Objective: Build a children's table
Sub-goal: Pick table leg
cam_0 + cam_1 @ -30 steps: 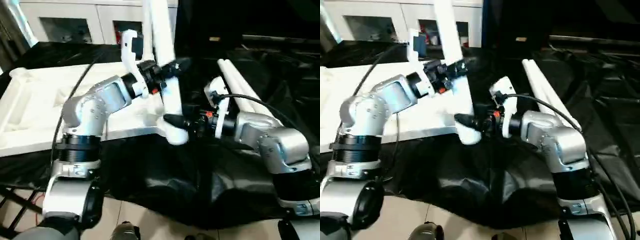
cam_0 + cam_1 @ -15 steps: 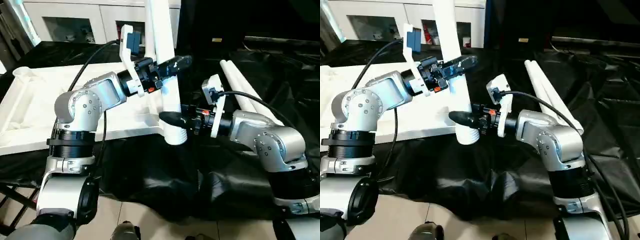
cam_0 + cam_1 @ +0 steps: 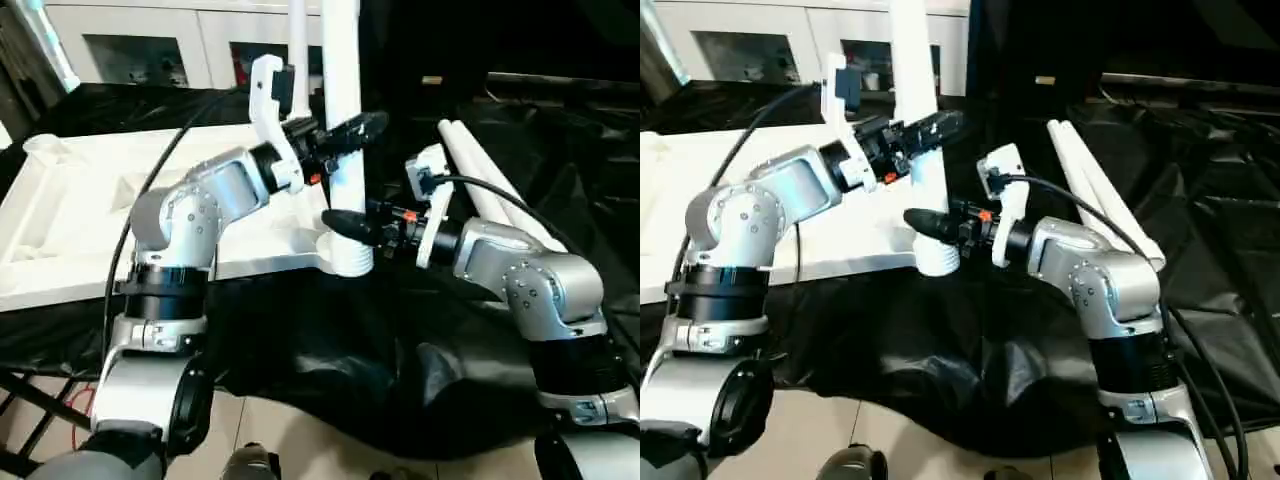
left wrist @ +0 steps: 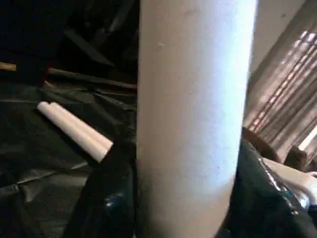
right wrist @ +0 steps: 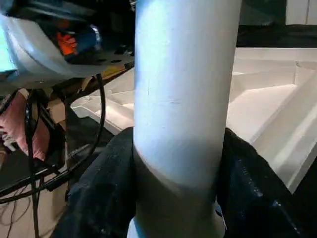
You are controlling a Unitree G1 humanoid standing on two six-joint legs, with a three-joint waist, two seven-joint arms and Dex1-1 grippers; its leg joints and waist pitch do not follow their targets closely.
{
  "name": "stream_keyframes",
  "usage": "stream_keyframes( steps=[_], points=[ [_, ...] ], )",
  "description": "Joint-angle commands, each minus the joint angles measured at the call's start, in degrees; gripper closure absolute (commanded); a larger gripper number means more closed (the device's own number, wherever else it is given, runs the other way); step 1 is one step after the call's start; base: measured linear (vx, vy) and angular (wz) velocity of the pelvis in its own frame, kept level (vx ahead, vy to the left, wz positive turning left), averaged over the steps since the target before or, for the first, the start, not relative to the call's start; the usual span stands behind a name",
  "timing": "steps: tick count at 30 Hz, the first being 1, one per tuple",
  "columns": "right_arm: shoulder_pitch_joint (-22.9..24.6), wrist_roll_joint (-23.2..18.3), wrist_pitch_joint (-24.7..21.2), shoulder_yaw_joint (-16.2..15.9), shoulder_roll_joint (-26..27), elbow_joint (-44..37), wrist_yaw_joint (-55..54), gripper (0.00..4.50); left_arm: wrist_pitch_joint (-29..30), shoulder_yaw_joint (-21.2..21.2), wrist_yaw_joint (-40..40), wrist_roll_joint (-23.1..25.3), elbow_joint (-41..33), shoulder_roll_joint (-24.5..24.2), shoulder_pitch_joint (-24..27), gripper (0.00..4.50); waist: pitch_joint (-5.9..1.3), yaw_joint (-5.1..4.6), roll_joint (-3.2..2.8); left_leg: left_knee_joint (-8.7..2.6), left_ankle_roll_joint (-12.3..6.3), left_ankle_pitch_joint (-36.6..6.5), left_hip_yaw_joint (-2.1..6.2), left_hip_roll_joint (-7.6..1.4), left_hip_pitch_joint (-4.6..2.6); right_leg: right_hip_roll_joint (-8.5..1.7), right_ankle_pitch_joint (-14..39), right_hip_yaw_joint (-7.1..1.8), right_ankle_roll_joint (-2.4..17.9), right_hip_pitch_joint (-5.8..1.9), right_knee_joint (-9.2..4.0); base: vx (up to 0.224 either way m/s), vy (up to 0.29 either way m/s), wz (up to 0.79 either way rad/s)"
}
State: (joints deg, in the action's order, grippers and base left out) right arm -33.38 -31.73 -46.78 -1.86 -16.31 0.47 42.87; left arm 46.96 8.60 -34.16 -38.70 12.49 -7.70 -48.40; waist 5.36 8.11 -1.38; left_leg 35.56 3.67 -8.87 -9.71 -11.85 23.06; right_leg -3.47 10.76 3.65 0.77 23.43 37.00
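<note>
- Left tool (image 3: pixel 345 131) clenches the upright leg (image 3: pixel 341 70) high up.
- Right tool (image 3: pixel 345 226) clenches it just above the tabletop's (image 3: pixel 80 215) corner socket (image 3: pixel 347 262).
- Two legs (image 3: pixel 487 196) lie on black sheeting.

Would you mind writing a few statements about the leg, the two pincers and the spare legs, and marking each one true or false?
1. The leg stands about upright in the near corner socket of the tabletop. True.
2. The left pincer grips the leg below the right pincer. False: the left one holds it higher up, and the right one holds it just above the socket.
3. Both pincers are closed on the same leg. True.
4. The spare legs lie on the tabletop. False: they lie on the black sheet, off to the robot's right.
5. The tabletop lies with its ribbed underside up. True.
</note>
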Motion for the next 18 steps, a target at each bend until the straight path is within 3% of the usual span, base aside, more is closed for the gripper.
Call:
stream_keyframes(
  steps=[1, 8, 9, 10, 13, 15, 18],
  points=[
    [-0.98, -1.05, 0.61, 0.81, -0.52, -0.32, 0.61, 2.61, 0.42, 0.86, -1.82, -2.13, -0.82, -0.11, -0.26, 2.55, -5.97, -0.1, 0.66, -3.65, 1.01, -7.73, 0.18, -0.79, -1.18, -4.07, 9.6, -2.62, 9.53, -3.34, -4.62, 0.0, 0.0, 0.0],
    [-1.08, 0.22, 1.87, 0.38, -1.18, -0.4, 0.72, 2.62, -2.21, 1.11, 2.12, 0.6, 0.72, -0.06, -1.69, 2.6, -6.08, 0.04, 0.3, -3.66, 1.42, -8.02, 0.27, -0.84, -1.26, -4.05, 9.05, -2.63, 9.43, -3.28, -4.56, 0.0, 0.0, 0.0],
    [-1.23, 0.71, 2.11, 0.46, -0.77, -0.24, -0.1, 1.92, -3.23, 0.91, 5.21, 2.73, 0.75, 0.39, -2.05, 2.6, -6.1, -0.02, 0.46, -3.65, 1.39, -7.92, 0.26, -0.85, -1.24, -4.0, 8.38, -2.64, 9.53, -3.32, -4.52, 0.0, 0.0, 0.0],
    [-1.23, 0.71, 2.11, 0.46, -0.77, -0.24, -0.1, 1.92, -3.23, 0.91, 5.21, 2.73, 0.75, 0.39, -2.05, 2.6, -6.1, -0.01, 0.45, -3.63, 1.36, -7.9, 0.28, -0.86, -1.23, -4.03, 8.1, -2.64, 9.67, -3.38, -4.49, 0.0, 0.0, 0.0],
    [-1.11, 4.51, 4.64, -2.49, 0.27, -0.97, -2.63, 1.79, -4.88, -0.75, 10.8, 7.4, -0.09, 1.07, -2.15, 2.61, -6.08, -0.14, 0.46, -3.63, 1.48, -7.63, 0.33, -0.76, -1.11, -3.94, 8.2, -2.65, 8.82, -3.48, -4.54, 0.0, 0.0, 0.0],
    [-1.7, 8.58, 6.19, -4.43, 2.54, 0.64, -7.98, 1.46, -6.29, -2.19, 13.33, 10.05, -1.29, 1.5, -1.83, 2.61, -6.03, -0.41, 0.47, -3.73, 1.98, -7.51, 0.41, -0.74, -0.97, -3.95, 8.76, -2.58, 8.18, -3.47, -4.61, 0.0, 0.0, 0.0],
    [-2.27, 11.12, 7.05, -5.45, 5.41, 3.19, -12.95, 1.45, -6.08, -2.96, 15.76, 11.15, -2.85, 1.91, -1.45, 2.61, -6.1, -0.86, 0.39, -3.72, 2.18, -7.62, 0.39, -0.73, -1.11, -4.03, 9.25, -2.59, 8.97, -3.27, -4.57, 0.0, 0.0, 0.0]
  ],
)
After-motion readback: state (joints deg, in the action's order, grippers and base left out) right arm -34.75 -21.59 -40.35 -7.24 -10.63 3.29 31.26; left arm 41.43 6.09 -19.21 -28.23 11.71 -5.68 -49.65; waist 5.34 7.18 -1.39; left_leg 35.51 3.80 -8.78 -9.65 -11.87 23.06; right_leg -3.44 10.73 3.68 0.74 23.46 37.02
